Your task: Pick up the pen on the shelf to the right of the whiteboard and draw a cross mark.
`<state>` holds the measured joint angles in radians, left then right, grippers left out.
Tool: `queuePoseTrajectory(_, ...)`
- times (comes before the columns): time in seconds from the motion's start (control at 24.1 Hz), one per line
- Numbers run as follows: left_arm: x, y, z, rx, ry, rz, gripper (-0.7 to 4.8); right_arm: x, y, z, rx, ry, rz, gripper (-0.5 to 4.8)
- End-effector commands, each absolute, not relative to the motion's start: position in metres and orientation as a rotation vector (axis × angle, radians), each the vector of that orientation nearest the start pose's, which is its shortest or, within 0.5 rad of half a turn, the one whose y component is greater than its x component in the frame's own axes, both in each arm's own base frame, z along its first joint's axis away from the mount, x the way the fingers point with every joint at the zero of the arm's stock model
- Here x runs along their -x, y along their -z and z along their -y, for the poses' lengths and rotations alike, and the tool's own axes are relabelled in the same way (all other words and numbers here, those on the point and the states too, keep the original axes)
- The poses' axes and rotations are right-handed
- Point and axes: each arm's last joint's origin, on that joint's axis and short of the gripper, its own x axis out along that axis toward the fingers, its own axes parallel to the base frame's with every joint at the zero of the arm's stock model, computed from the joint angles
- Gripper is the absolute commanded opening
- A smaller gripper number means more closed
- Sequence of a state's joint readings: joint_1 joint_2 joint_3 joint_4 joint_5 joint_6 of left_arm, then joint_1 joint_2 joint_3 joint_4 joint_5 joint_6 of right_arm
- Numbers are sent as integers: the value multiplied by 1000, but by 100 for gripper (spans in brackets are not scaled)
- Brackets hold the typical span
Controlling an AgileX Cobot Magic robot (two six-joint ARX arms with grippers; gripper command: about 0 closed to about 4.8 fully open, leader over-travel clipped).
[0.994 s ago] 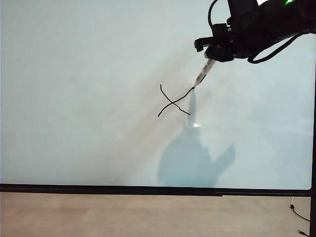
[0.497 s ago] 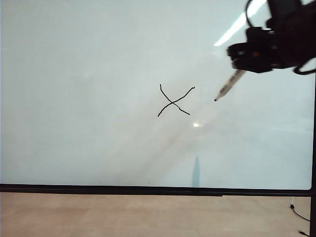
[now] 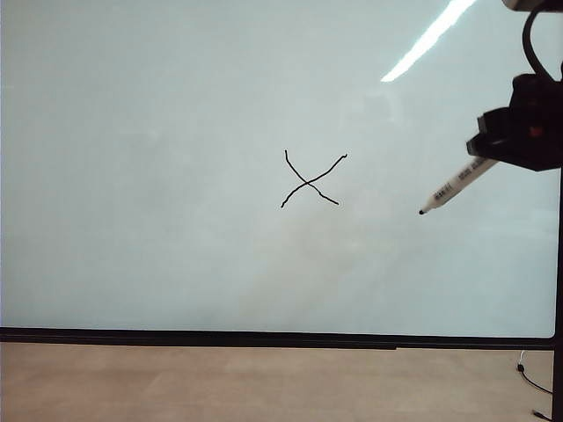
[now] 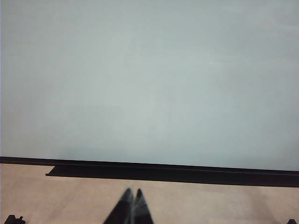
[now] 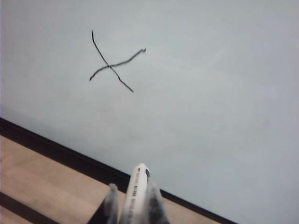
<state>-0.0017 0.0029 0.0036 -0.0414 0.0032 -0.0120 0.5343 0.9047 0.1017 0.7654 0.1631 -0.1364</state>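
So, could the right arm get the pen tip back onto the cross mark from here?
Probably yes. The right end effector is shut on the pen, whose tip points toward the cross mark, and only bare whiteboard lies between them. The left end effector rests low, out of the way.

Light wooden tabletop [image 3: 264, 382], thin black cable [image 3: 530, 380] at right, ceiling-light glare

A pale wooden tabletop [image 3: 220, 382] runs below the board's lower edge. A thin black cable [image 3: 530, 383] lies curled on it at the far right corner. A bright streak of ceiling light [image 3: 429, 40] glares high up.
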Motion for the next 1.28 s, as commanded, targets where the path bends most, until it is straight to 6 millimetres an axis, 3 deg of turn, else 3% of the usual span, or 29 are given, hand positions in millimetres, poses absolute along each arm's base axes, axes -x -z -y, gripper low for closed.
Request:
queuePoseTrajectory(0.04, -97, -163, 0, 8, 5, -25, -5, -144, -173, -80, 135, -368, 6, -6)
queuePoseTrajectory(0.54, -97, -163, 0, 8, 5, -26, -4, -133, -152, -71, 119, -325, -15, -6)
queuePoseTrajectory(1.28, -97, -163, 0, 8, 5, -25, -4, -113, -156, -51, 169, -259, -80, -5)
